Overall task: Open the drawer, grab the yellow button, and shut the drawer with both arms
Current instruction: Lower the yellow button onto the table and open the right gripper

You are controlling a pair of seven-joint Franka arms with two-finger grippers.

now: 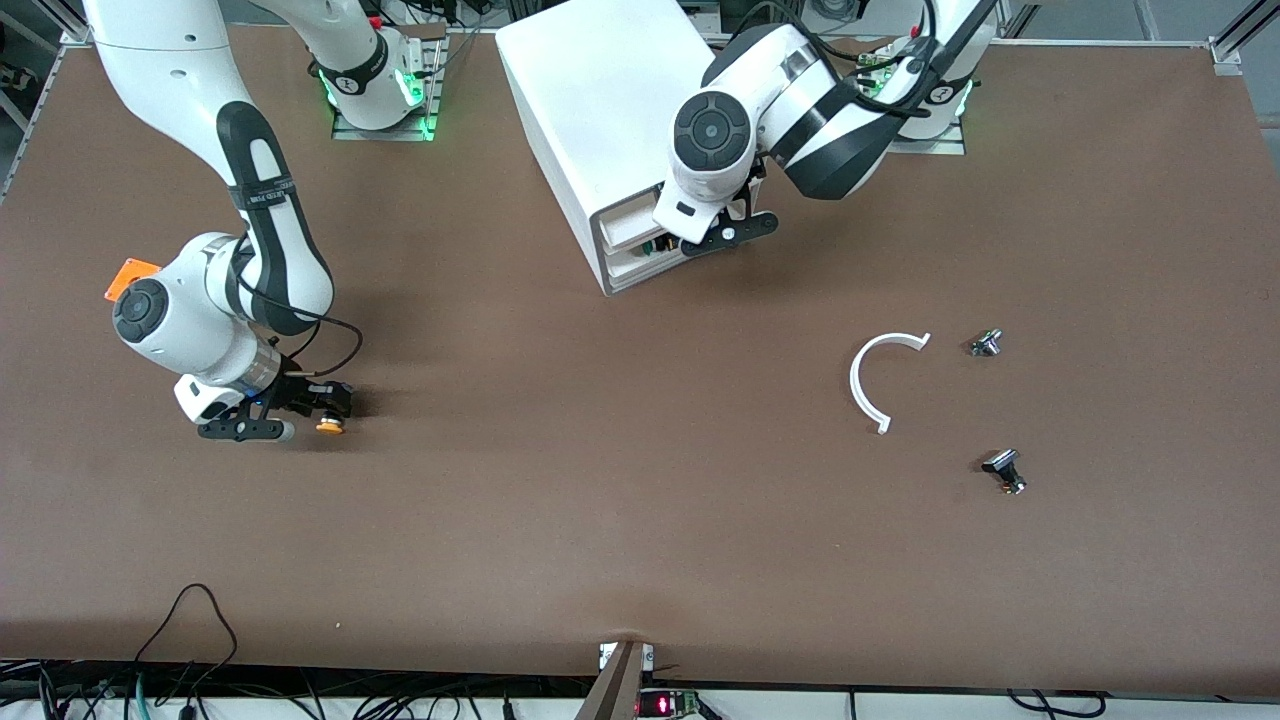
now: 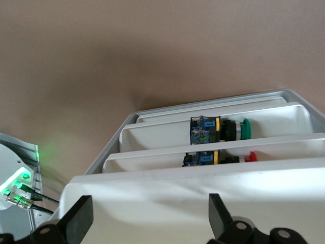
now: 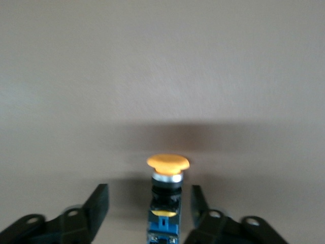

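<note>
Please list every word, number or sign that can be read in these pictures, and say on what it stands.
No text can be read.
Right arm: white print on its black strap, too small to read.
Arm bases: a round mark on each, too small to read.
Buttons in the lower trays: blue bands with marks, blurred.

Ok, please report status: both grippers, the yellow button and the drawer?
Right gripper open around orange-yellow-capped button, low over the table. Left gripper open at the white cabinet's top drawer. Nothing in the way.
</note>
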